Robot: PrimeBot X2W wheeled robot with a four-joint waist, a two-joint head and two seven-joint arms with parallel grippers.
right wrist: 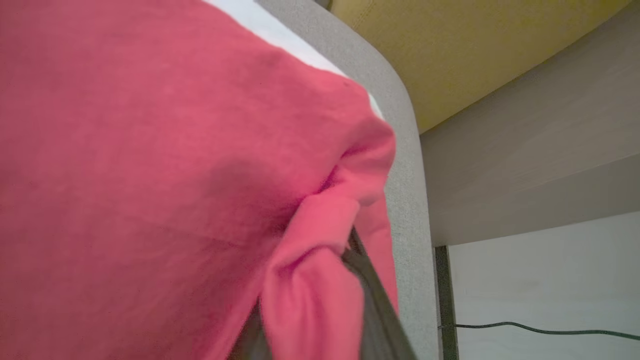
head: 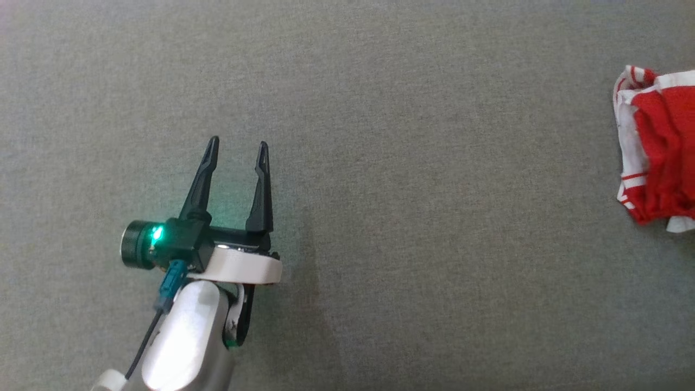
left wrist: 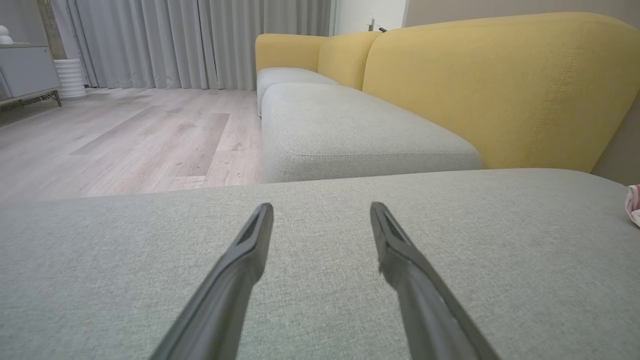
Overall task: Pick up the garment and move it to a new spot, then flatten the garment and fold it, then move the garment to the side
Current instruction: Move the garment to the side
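Observation:
The garment (head: 659,152), red with white striped trim, lies bunched at the right edge of the grey cushion (head: 380,217) in the head view. A sliver of the garment (left wrist: 634,202) shows at the right edge of the left wrist view. Up close, the red garment (right wrist: 150,175) covers most of the right wrist view. My right gripper (right wrist: 325,280) is shut on a fold of it, and one dark finger (right wrist: 372,300) shows beside the fold. My left gripper (head: 239,143) hovers open and empty over the cushion's lower left; its open fingers frame bare cushion at the left gripper (left wrist: 321,207).
A yellow sofa backrest (left wrist: 500,90) rises behind the grey seat cushions (left wrist: 350,130). Wood floor (left wrist: 125,135) and a grey cabinet (left wrist: 25,70) lie to the left. Past the cushion's rounded edge (right wrist: 405,175) is pale floor with a dark cable (right wrist: 525,329).

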